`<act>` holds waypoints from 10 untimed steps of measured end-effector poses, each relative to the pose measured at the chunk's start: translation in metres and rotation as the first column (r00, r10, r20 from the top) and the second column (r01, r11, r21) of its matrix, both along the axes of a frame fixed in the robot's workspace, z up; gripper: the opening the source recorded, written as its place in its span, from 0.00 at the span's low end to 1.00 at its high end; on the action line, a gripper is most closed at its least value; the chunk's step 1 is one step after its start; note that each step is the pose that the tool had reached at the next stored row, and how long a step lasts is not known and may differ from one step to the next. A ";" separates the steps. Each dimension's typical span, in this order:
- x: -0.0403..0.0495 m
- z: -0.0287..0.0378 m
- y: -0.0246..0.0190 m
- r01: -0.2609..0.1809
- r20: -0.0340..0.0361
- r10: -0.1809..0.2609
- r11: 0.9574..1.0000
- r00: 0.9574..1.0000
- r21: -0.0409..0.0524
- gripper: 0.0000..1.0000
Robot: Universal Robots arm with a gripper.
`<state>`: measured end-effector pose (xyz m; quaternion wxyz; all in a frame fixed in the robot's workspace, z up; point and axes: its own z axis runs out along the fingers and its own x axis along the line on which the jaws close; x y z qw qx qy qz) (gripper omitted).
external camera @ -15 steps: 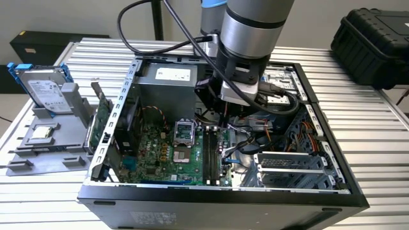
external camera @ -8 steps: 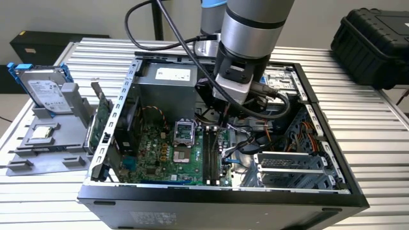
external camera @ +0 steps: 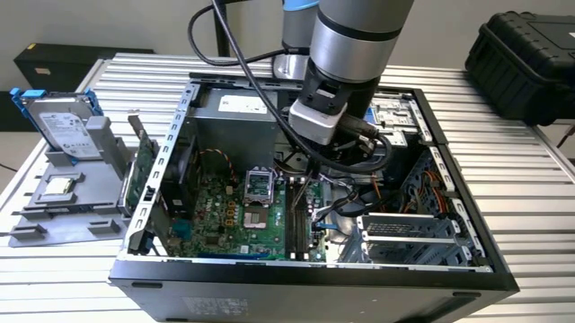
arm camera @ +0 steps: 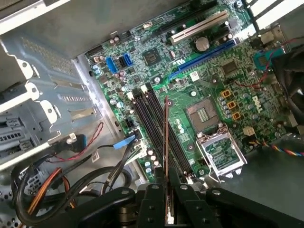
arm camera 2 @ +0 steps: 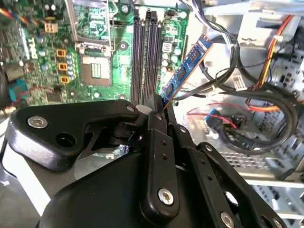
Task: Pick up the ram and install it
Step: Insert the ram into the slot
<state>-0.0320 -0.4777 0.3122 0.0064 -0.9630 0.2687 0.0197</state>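
**The ram being held over the motherboard**

The ram is being gripped at one end by the pincer, clamped on it, inside the computer case. Empty memory slots are being shown at three o'clock of the processor socket in the exterior view.

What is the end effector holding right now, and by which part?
The end effector is shut on the ram, pinching one end; the rest sticks out toward the motherboard.

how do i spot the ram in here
Start at the open black computer case; above its green motherboard hangs the black robot hand. Pinched in it is the thin blue-green ram stick with black chips, held free above the black slots.
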 end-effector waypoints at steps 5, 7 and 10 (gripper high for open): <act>0.0000 0.0000 0.0000 0.087 0.000 -0.087 0.996 0.996 0.000 0.00; 0.0000 0.0000 0.0000 0.122 0.000 -0.122 0.993 0.993 0.000 0.00; 0.0001 -0.0001 0.0000 0.174 0.000 -0.174 0.985 0.985 0.000 0.00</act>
